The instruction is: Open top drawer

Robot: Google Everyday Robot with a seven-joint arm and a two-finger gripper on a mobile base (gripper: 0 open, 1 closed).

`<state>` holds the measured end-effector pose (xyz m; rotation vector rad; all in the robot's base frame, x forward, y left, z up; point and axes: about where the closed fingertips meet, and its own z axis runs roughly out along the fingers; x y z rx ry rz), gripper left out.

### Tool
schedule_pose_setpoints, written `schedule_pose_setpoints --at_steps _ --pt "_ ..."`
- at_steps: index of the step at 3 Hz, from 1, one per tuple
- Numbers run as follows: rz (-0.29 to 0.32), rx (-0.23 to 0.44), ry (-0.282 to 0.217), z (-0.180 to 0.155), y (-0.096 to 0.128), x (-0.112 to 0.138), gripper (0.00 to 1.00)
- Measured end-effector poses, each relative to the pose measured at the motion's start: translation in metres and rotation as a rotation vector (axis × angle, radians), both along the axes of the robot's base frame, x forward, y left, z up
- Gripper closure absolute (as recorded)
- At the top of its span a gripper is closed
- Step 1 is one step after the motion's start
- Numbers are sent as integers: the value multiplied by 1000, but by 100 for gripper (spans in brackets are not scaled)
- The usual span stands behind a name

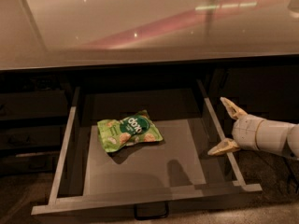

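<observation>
The top drawer (140, 199) stands pulled far out below the counter, its pale rim and smooth grey floor in full view, its black loop handle (151, 212) at the front centre. A green snack bag (128, 130) lies flat on the drawer floor, left of centre. My gripper (225, 127) hovers at the drawer's right side rail, its two tan fingers (232, 108) spread wide, holding nothing. The white arm runs off to the right.
A glossy beige countertop (140, 27) overhangs the drawer's back. Dark shallower drawer fronts (28, 125) sit to the left, and a dark cabinet front (261, 87) to the right. The floor (271, 204) shows at the lower right.
</observation>
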<state>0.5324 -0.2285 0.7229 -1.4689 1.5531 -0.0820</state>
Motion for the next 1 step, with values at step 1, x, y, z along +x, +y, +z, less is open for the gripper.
schedule_pose_setpoints --at_steps 1 --pt "0 0 0 0 0 0 0"
